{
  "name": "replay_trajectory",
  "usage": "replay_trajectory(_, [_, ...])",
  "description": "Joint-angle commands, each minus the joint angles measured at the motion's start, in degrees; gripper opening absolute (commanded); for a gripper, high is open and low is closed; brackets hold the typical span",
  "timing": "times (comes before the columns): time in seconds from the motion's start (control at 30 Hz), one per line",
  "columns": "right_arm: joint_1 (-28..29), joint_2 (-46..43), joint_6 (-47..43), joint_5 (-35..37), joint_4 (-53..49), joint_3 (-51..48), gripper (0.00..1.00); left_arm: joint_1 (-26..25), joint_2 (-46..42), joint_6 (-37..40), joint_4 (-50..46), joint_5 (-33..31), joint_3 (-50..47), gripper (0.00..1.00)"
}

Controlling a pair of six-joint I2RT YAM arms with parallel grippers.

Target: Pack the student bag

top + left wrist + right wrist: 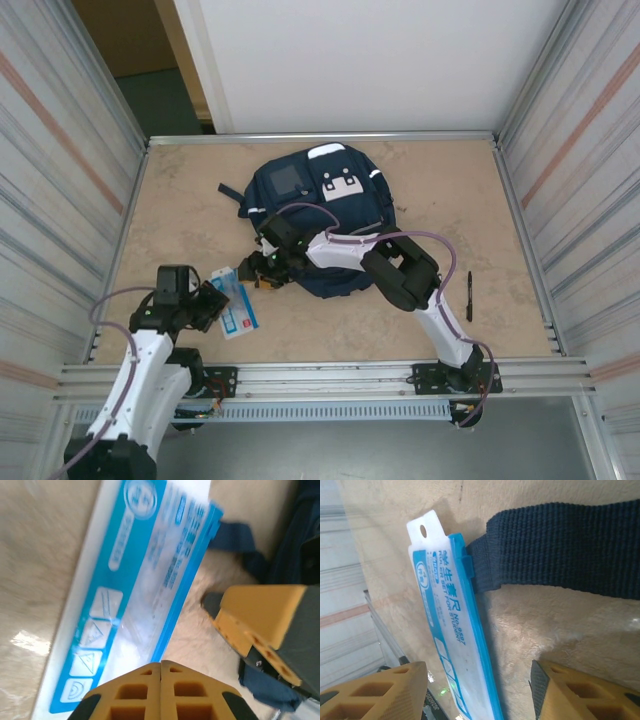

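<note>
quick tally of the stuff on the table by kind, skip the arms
backpack: 1
ruler pack: 1
pen: 1
total: 3

Packet print blurred; right arm partly hides student bag.
</note>
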Motion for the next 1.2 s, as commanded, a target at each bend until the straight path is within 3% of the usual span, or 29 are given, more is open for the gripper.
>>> replay_trajectory(0.0, [0.52,1.86,-3.87,-0.73,-5.42,4.34,0.58,1.35,1.2,0.95,-4.61,-9.46,0.95,0.0])
replay_trajectory(0.1, [1.25,4.0,-7.96,-1.51,-12.19,9.05,0.59,1.48,7.56,2.23,0.79,-9.5,-0.27,0.0])
replay_trajectory(0.27, [1.33,5.31,-11.71,0.76,-14.42,10.74,0.6,1.6,18.73,5.6,8.73,-8.11,-1.58,0.0])
replay_trajectory(0.47, [2.56,10.43,-11.6,-6.27,-13.76,13.94,0.6,1.66,24.75,6.31,15.7,-0.85,-4.06,0.0])
replay_trajectory(0.53, [2.92,11.53,-11.03,-10.26,-10.44,14.09,0.52,1.63,25.51,7.1,15.9,-0.36,-3.73,0.0])
replay_trajectory(0.67, [2.93,10.28,-11.27,-13.55,-7.01,13.55,0.37,1.67,23.55,7.78,12.9,0.14,-2.18,0.0])
replay_trajectory(0.8, [2.7,7.95,-12.02,-12.74,-6.53,11.92,0.15,1.67,18.86,6.09,11.51,0.34,-2.24,0.0])
replay_trajectory(0.87, [2.22,5.95,-11.63,-11.93,-5.87,10.25,0.08,1.65,15.37,6.15,9.7,1.54,-0.99,0.08])
replay_trajectory(1.0, [1.58,1.4,-10.36,-12.0,-2.19,5.99,0.0,1.64,7.38,5.79,10.0,1.69,0.44,0.22])
replay_trajectory(1.17, [-0.14,-6.54,-9.84,-11.26,-0.93,1.15,0.0,1.65,0.97,10.48,10.85,5.11,6.42,0.36])
